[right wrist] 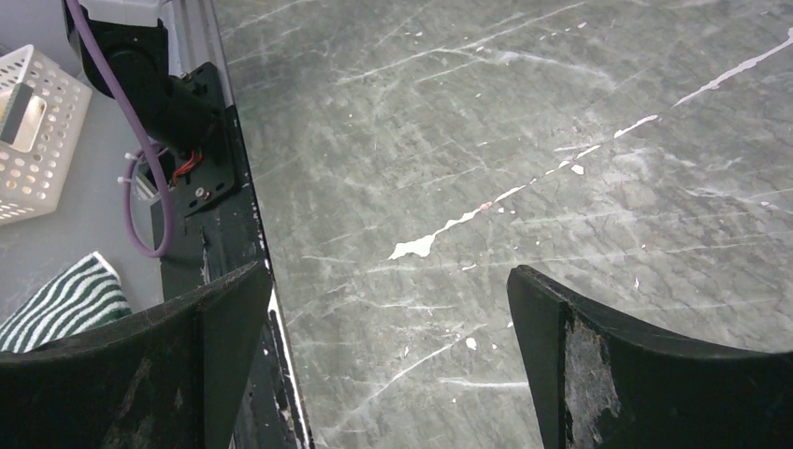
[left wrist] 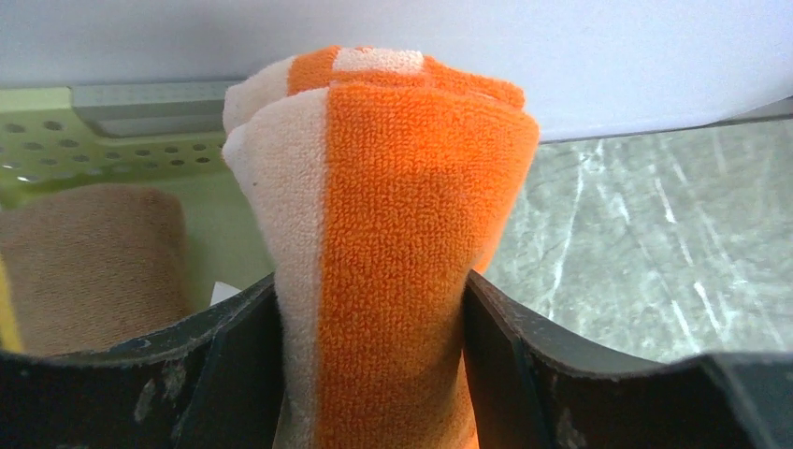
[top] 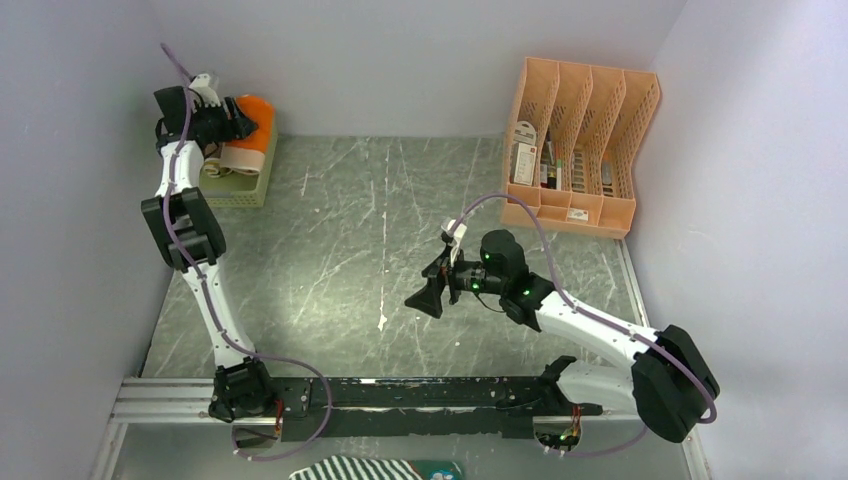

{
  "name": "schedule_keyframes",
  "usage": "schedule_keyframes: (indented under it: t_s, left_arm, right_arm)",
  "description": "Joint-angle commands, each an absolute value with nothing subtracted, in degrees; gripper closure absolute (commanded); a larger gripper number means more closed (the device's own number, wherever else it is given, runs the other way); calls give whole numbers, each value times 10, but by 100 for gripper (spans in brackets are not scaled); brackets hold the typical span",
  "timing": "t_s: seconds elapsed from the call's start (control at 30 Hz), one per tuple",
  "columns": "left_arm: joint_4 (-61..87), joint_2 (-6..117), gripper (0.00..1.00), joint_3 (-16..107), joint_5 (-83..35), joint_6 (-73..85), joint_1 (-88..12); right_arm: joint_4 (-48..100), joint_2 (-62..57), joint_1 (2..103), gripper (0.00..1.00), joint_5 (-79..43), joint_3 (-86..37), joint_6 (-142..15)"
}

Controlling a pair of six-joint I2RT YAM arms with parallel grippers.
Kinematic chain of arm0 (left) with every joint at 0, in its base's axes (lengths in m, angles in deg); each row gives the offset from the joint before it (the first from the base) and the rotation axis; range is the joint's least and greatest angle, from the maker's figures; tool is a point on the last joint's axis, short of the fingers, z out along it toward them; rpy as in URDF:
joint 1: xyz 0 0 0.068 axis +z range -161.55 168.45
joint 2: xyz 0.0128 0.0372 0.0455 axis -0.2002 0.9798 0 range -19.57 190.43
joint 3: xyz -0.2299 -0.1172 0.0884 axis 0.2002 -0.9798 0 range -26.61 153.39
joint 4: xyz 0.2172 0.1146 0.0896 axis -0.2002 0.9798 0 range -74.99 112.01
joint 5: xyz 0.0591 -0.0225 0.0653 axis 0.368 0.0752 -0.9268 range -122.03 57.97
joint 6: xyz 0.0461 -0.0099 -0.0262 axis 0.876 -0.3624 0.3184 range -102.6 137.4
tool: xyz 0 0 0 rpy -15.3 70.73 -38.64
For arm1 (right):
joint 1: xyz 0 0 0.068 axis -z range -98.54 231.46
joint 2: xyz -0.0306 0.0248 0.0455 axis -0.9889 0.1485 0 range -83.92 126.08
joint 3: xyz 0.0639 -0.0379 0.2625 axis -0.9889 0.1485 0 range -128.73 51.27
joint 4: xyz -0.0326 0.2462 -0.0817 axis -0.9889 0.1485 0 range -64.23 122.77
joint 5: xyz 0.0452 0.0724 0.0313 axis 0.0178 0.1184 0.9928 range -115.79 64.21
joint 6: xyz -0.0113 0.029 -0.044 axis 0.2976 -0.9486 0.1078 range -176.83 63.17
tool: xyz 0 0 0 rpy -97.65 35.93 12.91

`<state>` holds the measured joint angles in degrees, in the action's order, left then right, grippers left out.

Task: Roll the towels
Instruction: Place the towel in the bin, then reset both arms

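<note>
Two towels sit at the far-left corner of the table (top: pixel 380 200), both rolled, at the pale green basket (top: pixel 235 190). The orange towel (left wrist: pixel 393 234) stands on end between the fingers (left wrist: pixel 234 355) of the left gripper (left wrist: pixel 369 374). Each finger presses a side of the roll, which narrows where they squeeze it, and its orange and peach top bulges out above the fingertips. From where I stand I can't tell whether its lower end rests on the basket floor. The tan towel (left wrist: pixel 93 262) lies inside the basket just beside the orange one, apart from the fingers.

Over on the other side, the right gripper (right wrist: pixel 388 327) hangs above bare marbled tabletop near the middle, well away from both towels. Its fingers are spread wide with only the table surface between them. An orange file organizer (top: pixel 580 150) stands at the far right. A striped cloth (right wrist: pixel 61 299) lies below the table's near edge.
</note>
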<state>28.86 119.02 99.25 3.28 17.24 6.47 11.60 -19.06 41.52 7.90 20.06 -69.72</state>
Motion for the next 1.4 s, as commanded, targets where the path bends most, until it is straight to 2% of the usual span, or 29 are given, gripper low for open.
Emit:
schedule_keyframes:
  t_s: [0.0, 0.2, 0.33, 0.4, 0.43, 0.6, 0.87, 0.97, 1.13, 1.23, 1.3, 1.33, 1.37]
  left_arm:
    - [217, 1233, 29, 1015, 173, 81, 83]
    - [223, 1265, 27, 1026, 143, 97, 87]
    - [216, 1271, 20, 1033, 93, 106, 87]
    - [221, 1276, 11, 1046, 77, 111, 87]
    - [221, 1277, 1, 1050, 70, 113, 87]
    - [208, 1253, 1, 1041, 30, 123, 87]
    - [143, 1145, 1, 957, -80, 135, 84]
    - [108, 1106, 1, 907, -96, 150, 78]
    - [119, 1101, 0, 905, -103, 171, 53]
    - [131, 1124, 8, 919, -120, 189, 39]
    - [139, 1148, 18, 933, -130, 185, 35]
    - [138, 1158, 32, 937, -132, 179, 36]
    - [135, 1174, 50, 940, -136, 175, 36]
  right_arm:
    - [115, -181, 411, 0, 76, 204, -689]
    - [114, -159, 412, 0, 77, 196, -685]
    - [109, -136, 411, 0, 80, 188, -685]
    - [104, -122, 411, 0, 81, 184, -686]
    - [103, -115, 410, 0, 81, 181, -686]
    - [99, -89, 407, 0, 82, 169, -683]
    - [96, -54, 396, 0, 86, 149, -682]
    - [92, -44, 391, 0, 83, 146, -684]
    - [89, -25, 377, 0, 79, 136, -687]
    - [94, -18, 371, 0, 73, 130, -684]
    - [95, -18, 369, 0, 71, 131, -684]
    - [96, -17, 369, 0, 70, 131, -683]
    - [97, -16, 368, 0, 69, 130, -683]
